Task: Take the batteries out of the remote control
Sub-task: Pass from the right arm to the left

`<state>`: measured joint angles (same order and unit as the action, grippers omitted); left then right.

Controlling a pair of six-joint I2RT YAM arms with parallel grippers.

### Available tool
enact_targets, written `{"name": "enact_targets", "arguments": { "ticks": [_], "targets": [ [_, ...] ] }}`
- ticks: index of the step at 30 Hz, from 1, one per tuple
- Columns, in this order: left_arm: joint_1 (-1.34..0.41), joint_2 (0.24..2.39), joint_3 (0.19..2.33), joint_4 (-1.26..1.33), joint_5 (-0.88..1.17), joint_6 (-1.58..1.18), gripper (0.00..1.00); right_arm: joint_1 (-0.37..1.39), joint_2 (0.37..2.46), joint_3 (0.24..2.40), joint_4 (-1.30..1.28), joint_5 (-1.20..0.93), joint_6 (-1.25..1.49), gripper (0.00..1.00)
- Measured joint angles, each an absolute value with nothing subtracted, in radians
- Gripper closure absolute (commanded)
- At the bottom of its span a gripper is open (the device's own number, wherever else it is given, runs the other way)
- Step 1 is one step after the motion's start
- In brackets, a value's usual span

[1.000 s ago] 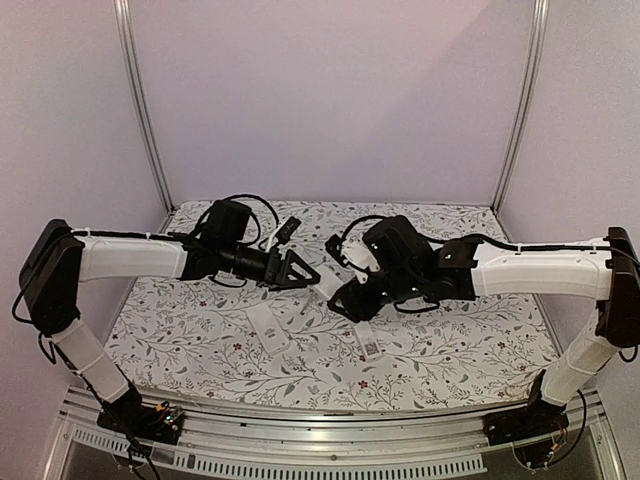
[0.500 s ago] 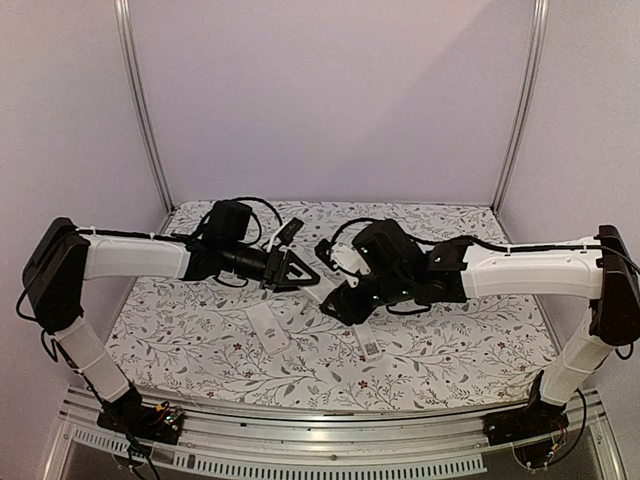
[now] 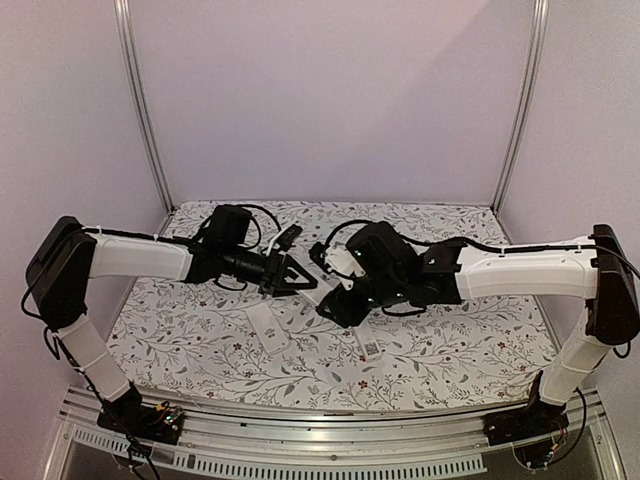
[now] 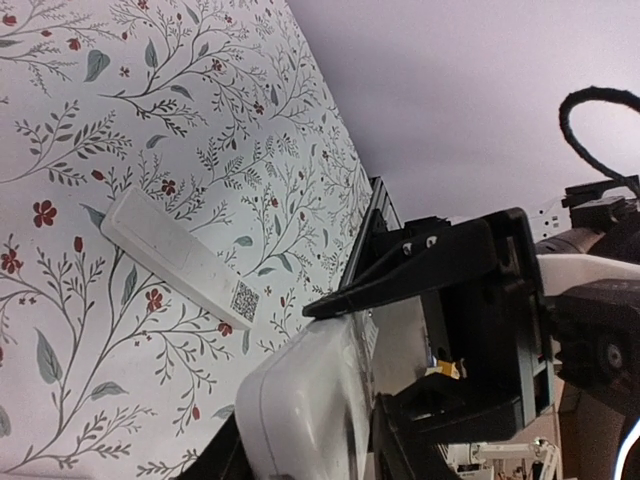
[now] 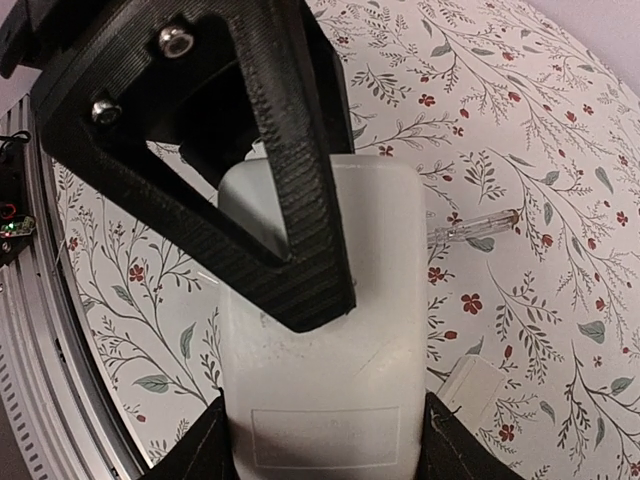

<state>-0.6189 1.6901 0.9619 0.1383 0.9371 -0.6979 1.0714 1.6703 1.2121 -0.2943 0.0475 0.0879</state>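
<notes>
A white remote control (image 5: 320,380) is held above the table between both arms. My right gripper (image 5: 320,445) is shut on its near end, one finger on each long side. My left gripper (image 4: 310,430) is closing on the other end (image 4: 305,400), and one of its black fingers (image 5: 290,230) lies across the remote's face. From above, the left gripper (image 3: 293,277) and right gripper (image 3: 337,300) meet at the remote (image 3: 320,290). The batteries are hidden. A small orange bit (image 4: 445,370) shows behind the remote, and I cannot tell what it is.
A white cover with a QR code (image 3: 368,345) and another white strip (image 3: 268,330) lie on the floral cloth below the grippers. A thin clear pen-like tool (image 5: 470,225) lies beside them.
The right arm carried the remote leftward toward the left arm. The left gripper's jaws closed in on the remote's free end.
</notes>
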Motion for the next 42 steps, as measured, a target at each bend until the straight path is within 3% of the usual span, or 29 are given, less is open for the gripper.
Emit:
{"name": "enact_targets", "arguments": {
  "ticks": [11, 18, 24, 27, 31, 37, 42],
  "targets": [
    [-0.611, 1.698, 0.954, 0.143, 0.939, -0.714, 0.72, 1.082, 1.69, 1.22, -0.299, 0.069, 0.071, 0.52],
    [-0.609, 1.702, 0.953, 0.146, 0.945, -0.737, 0.84, 1.088, 1.694, 1.22, -0.3, 0.08, 0.062, 0.5],
    [-0.609, 1.702, 0.953, 0.145, 0.95, -0.769, 0.94, 1.095, 1.703, 1.22, -0.298, 0.108, 0.058, 0.38],
    [-0.609, 1.702, 0.952, 0.144, 0.953, -0.759, 0.99, 1.095, 1.703, 1.22, -0.298, 0.109, 0.062, 0.22],
    [-0.603, 1.702, 0.951, 0.145, 0.954, -0.749, 1.0, 1.095, 1.7, 1.218, -0.287, 0.111, 0.072, 0.11],
    [-0.583, 1.702, 0.947, 0.152, 0.958, -0.749, 1.0, 1.095, 1.678, 1.191, -0.262, 0.119, 0.097, 0.02],
    [-0.545, 1.692, 0.931, 0.161, 0.959, -0.75, 1.0, 1.095, 1.623, 1.152, -0.21, 0.144, 0.159, 0.01]
  ]
}}
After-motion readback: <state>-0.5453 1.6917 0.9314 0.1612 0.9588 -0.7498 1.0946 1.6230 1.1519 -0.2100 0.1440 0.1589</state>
